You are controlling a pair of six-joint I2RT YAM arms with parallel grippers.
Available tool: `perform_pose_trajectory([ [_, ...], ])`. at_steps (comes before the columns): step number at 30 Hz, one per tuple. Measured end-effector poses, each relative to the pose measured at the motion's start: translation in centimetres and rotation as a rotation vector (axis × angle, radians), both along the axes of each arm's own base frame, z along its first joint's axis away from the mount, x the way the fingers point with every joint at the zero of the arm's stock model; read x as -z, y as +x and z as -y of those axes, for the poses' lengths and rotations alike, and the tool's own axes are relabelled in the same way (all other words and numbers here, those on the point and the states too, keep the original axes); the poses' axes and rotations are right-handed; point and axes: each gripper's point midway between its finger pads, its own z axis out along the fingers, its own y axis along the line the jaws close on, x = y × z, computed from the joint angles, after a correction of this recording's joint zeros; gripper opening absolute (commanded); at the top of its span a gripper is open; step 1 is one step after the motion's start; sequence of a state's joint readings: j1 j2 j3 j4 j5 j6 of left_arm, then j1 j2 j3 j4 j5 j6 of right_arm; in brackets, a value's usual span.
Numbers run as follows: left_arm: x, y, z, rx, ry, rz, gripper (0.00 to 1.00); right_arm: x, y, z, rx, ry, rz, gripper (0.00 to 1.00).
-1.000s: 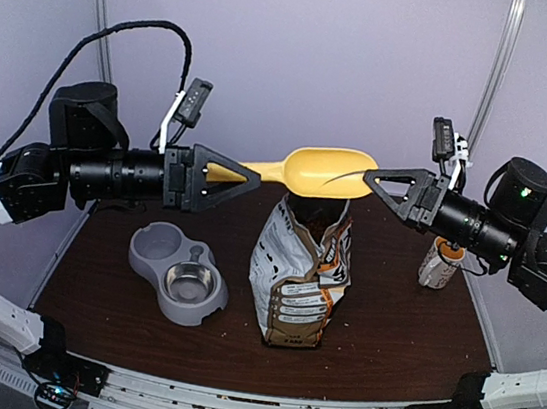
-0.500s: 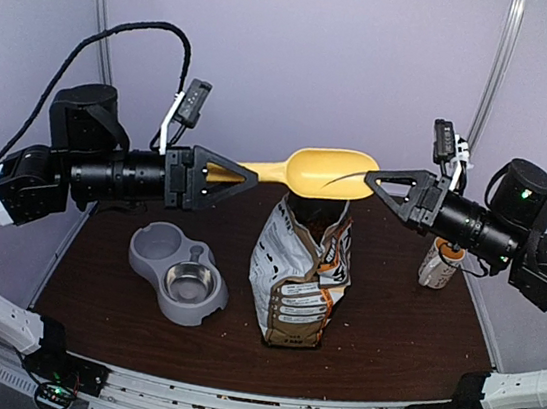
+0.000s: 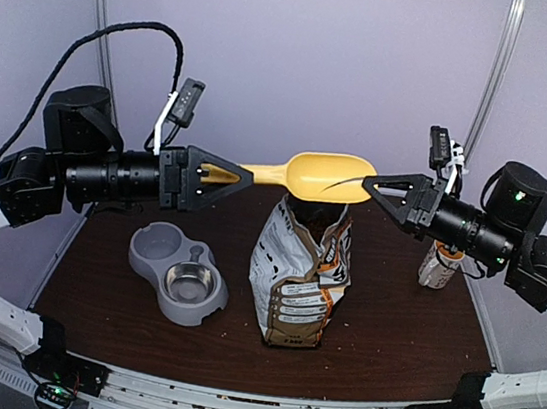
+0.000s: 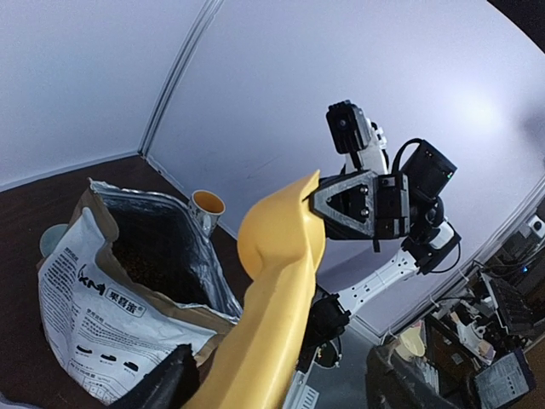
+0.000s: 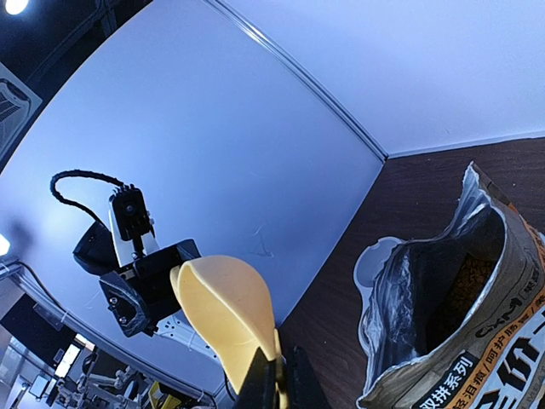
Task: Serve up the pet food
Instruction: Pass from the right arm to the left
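Tabletop point(image 3: 397, 342) in dark brown is set beneath two arms that are raised over it, one from the left and one from the right. At its middle a silver-white printed bag point(image 3: 298, 283) with orange-brown trim is stood upright, its torn top spread open. To the left of the bag, a narrow gap away from it, a grey plastic feeder point(image 3: 150, 247) is laid flat, and a steel bowl point(image 3: 190, 280) is seated in its nearer compartment. A yellow scoop point(image 3: 323, 174) is held level in the air directly above the bag's mouth, with its handle turned to the left and its bowl to the right. The handle is flanked by the fingers of the left gripper point(image 3: 237, 173), which are set fairly wide; whether they are actually pressed onto it cannot be told. The scoop's far-right rim is pinched by the right gripper point(image 3: 369, 184), whose fingers are closed tight on the thin yellow edge. A white cylindrical container point(image 3: 436, 269) with a yellow top is stood at the right of the table, partly hidden behind the right arm. The pet food point(image 5: 464, 281) is seen inside the bag as a mass of small dark-brown pellets, low behind the foil lining.
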State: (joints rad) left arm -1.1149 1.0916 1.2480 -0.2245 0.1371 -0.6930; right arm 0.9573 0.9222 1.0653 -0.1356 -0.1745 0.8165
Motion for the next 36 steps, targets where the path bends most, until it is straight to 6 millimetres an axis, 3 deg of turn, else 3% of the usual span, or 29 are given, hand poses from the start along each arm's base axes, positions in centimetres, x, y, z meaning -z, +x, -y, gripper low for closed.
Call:
perform_pose_trajectory([
  [6,0.08,0.09,-0.17,-0.006,0.001,0.001,0.45,0.19,0.10,0.02,-0.002,0.008,-0.017,0.00],
  [12,0.22,0.13,-0.19,-0.008,0.003,0.000,0.40,0.17,0.16,0.05,-0.006,0.015,-0.026,0.00],
  [30,0.26,0.33,-0.28,-0.015,0.003,-0.002,0.58,0.55,0.32,-0.66,-0.034,0.017,-0.046,0.00],
  [33,0.28,0.34,-0.28,-0.016,0.004,-0.002,0.58,0.70,0.44,-0.76,-0.033,0.013,-0.048,0.00],
  [36,0.28,0.41,-0.30,-0.020,0.004,-0.002,0.50,0.82,0.54,-0.84,-0.032,0.011,-0.051,0.00],
])
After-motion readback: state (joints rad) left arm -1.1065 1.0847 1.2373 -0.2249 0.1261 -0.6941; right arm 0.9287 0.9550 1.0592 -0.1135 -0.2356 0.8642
